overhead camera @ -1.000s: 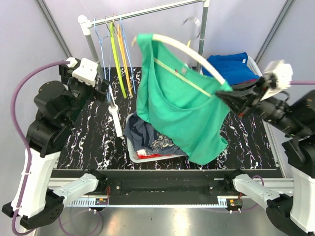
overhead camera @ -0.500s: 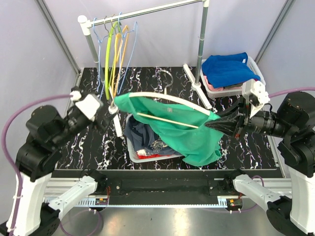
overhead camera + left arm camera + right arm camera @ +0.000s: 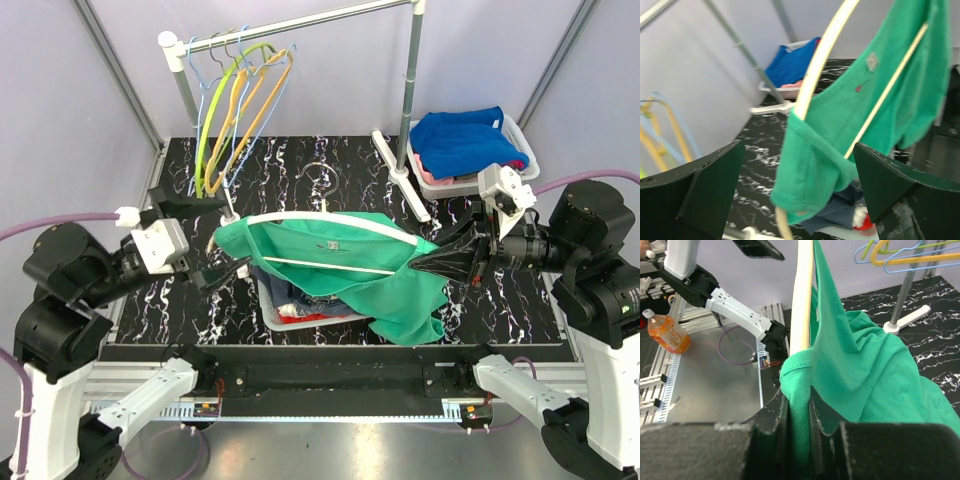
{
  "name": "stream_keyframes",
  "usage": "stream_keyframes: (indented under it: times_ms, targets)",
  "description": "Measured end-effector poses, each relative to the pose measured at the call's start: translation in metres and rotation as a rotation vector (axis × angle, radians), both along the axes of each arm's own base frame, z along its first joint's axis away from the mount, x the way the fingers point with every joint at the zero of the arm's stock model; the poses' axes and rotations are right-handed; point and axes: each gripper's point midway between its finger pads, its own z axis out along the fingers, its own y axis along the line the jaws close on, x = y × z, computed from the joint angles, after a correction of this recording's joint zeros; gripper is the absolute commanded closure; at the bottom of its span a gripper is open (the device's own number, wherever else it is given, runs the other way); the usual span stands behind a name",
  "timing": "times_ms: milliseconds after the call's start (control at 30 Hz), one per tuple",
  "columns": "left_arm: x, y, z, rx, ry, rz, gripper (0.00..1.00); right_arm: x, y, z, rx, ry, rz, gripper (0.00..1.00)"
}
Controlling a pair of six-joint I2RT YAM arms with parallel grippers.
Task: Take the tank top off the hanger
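Observation:
The green tank top hangs on a cream hanger that lies nearly level over the middle of the table. My right gripper is shut on the hanger's right end through the top's shoulder; the wrist view shows the green fabric and the hanger pinched in that gripper. My left gripper is open at the hanger's left end. In its wrist view the tank top's strap and the hanger sit between the wide jaws of the gripper, touching neither.
A white basket of mixed clothes sits under the tank top. At the back left, coloured hangers hang on the rack's bar. Its right pole stands beside a basket of blue clothes. An orange bottle lies off the table.
The right arm has brought the hanger down from a steep tilt to nearly level. The left gripper has swung to the hanger's left end. The coloured hangers have swung.

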Motion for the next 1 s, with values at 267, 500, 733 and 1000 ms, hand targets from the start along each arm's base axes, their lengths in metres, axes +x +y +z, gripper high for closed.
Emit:
stream_keyframes:
  times_ms: [267,500,733,1000]
  targets:
    - [-0.006,-0.028,-0.017,0.024,0.126,-0.182,0.01,0.0,0.006,0.005,0.023,0.001,0.051,1.0]
    - [-0.006,-0.034,-0.005,0.015,0.133,-0.222,0.09,0.009,0.011,-0.002,0.017,0.033,0.071,1.0]
    - [-0.012,-0.036,-0.004,0.005,0.15,-0.251,0.46,0.016,0.014,-0.003,0.019,0.038,0.078,1.0]
    - [-0.005,-0.041,-0.002,-0.005,0.168,-0.257,0.63,0.013,0.015,-0.004,0.025,0.052,0.098,1.0]
